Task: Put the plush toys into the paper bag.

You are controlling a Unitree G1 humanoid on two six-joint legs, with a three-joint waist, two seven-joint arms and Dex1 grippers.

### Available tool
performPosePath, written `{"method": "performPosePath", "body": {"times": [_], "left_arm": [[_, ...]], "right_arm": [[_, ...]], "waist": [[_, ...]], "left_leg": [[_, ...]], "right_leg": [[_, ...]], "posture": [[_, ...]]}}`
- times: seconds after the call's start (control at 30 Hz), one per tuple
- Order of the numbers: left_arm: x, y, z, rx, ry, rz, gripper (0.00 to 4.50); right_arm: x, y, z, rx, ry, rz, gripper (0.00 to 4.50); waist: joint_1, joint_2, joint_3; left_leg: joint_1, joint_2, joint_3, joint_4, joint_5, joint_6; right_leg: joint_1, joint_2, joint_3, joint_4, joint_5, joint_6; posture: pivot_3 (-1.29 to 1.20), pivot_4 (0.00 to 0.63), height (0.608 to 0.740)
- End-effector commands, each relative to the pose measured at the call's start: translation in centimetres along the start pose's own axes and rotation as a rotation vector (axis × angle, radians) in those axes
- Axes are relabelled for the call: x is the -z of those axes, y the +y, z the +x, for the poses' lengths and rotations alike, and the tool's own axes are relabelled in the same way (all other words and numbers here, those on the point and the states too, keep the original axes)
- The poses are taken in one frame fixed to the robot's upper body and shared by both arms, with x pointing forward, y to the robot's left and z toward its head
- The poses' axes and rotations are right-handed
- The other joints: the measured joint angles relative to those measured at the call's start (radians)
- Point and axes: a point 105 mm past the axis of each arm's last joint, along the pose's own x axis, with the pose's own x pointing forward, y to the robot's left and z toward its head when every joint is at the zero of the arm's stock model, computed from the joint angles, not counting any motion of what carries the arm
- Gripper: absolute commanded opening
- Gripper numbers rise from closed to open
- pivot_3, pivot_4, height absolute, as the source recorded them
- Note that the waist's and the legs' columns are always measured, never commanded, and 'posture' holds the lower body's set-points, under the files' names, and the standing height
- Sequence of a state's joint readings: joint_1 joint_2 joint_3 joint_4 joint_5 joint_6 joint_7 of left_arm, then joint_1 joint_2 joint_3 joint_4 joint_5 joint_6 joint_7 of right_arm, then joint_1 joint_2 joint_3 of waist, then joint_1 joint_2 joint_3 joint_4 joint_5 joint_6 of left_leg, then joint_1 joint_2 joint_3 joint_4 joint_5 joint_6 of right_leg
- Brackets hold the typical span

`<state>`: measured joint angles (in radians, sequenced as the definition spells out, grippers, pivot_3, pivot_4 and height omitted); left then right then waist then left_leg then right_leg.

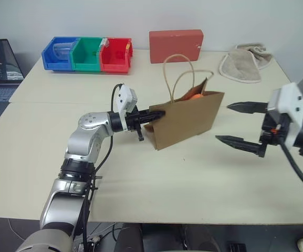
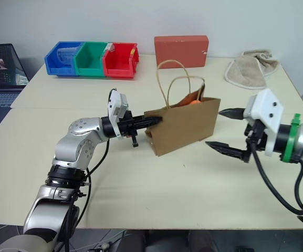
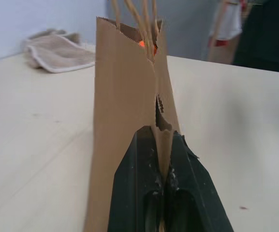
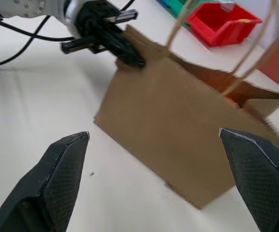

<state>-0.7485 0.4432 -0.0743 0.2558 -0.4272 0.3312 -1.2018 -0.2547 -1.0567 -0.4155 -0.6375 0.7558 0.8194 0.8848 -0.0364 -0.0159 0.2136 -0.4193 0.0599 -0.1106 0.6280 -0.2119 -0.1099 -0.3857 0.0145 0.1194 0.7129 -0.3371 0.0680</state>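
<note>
the left claw [image 1: 156, 116] pinches the upright brown kraft paper bag's [image 1: 190, 123] side edge, probably steadying it; something orange peeks inside. the right claw [image 1: 237, 124] waits spread, empty, beside it.

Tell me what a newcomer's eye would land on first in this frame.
The brown paper bag standing mid-table, its side edge pinched by the left gripper, with an orange plush toy peeking out of its mouth. Next, the right gripper to the bag's right, open and apart from it. Colored bins line the far edge.
</note>
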Motion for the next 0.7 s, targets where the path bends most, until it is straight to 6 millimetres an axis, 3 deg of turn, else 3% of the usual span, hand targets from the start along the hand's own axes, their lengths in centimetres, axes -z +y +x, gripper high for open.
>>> {"method": "performPosePath", "body": {"times": [0.03, 0.17, 0.4, 0.7], "left_arm": [[-1.9, -0.5, 0.2, 0.125, -0.016, 0.030, 0.01], [-1.2, -0.4, 0.8, 0.173, 0.018, 0.024, 0.01], [0.4, 0.5, 1.3, 0.123, 0.060, 0.055, 0.01], [-0.3, 0.4, -1.1, 0.076, 0.084, 0.074, 2.86]], "right_arm": [[-0.9, 0.2, -2.4, 0.058, 0.014, -0.043, 4.50], [-0.5, 0.7, -3.8, 0.095, 0.046, -0.006, 4.50], [-0.3, 1.2, -3.6, 0.095, 0.053, -0.001, 4.50], [-0.1, -0.4, -3.5, 0.100, 0.073, 0.002, 4.50]], "waist": [[0.004, 0.000, 0.000], [0.004, 0.000, 0.000], [-0.002, 0.000, 0.000], [-0.005, 0.000, 0.000]], "left_leg": [[0.000, 0.000, 0.000, 0.000, 0.000, 0.000], [0.001, 0.000, 0.000, 0.001, 0.000, 0.000], [0.004, 0.000, 0.001, 0.002, 0.000, 0.000], [0.004, 0.000, 0.000, 0.001, 0.000, 0.000]], "right_leg": [[0.000, 0.000, 0.000, 0.000, 0.000, 0.000], [0.001, 0.000, 0.001, 0.000, 0.000, 0.000], [0.005, 0.000, 0.001, 0.000, 0.000, 0.000], [0.005, 0.000, 0.001, -0.001, 0.000, 0.000]], "posture": [[0.00, 0.150, 0.740], [0.00, 0.150, 0.740], [0.00, 0.150, 0.740], [0.00, 0.150, 0.740]]}}
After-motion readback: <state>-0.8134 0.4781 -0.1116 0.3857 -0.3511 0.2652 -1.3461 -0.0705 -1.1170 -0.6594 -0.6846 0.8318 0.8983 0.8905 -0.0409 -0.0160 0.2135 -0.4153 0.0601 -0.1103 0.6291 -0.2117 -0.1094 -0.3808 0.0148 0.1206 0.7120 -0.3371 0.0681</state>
